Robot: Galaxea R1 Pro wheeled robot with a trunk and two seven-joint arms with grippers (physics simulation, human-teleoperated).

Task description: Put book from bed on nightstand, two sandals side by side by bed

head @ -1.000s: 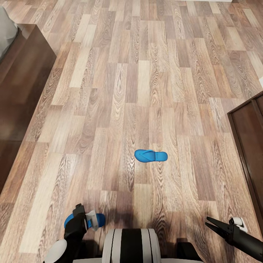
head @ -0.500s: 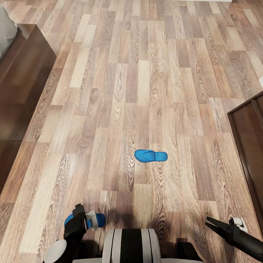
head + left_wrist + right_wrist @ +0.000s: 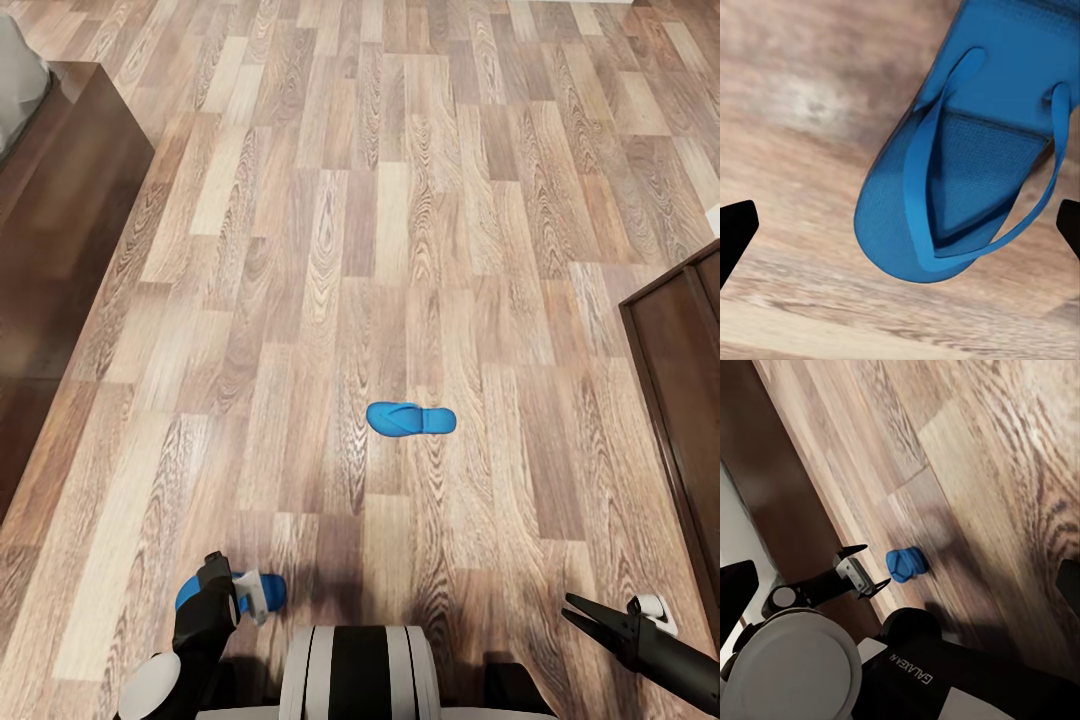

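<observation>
Head view, lower edge of the frame: the robot's white and black trunk (image 3: 360,672) sits at the bottom centre. At the lower left the left gripper (image 3: 238,592) hangs over the floor, and a blue sandal (image 3: 262,590) shows partly behind it. I cannot tell from this view if the fingers touch it. In the left wrist view this held-side sandal (image 3: 967,150) is very close, sole and thin toe straps facing the camera, and two black fingertips (image 3: 735,232) stand far apart at the two side edges of the picture, so the left gripper is apart and not clamped on the sandal. At the lower right the right gripper (image 3: 585,616) points toward the centre; its dark fingers stand wide apart and hold nothing.

The wood plank floor (image 3: 300,250) covers nearly all the frame, brown-grey boards with strong grain, running from bottom to top. A second sandal (image 3: 411,418) lies flat on it a little below the centre, toe end to the left, well apart from both grippers.

At the right edge stands a dark brown cabinet (image 3: 680,400). At the left edge is the dark wooden frame of the bed (image 3: 60,200), and in the upper left corner a small part of the pale grey mattress (image 3: 15,90).
</observation>
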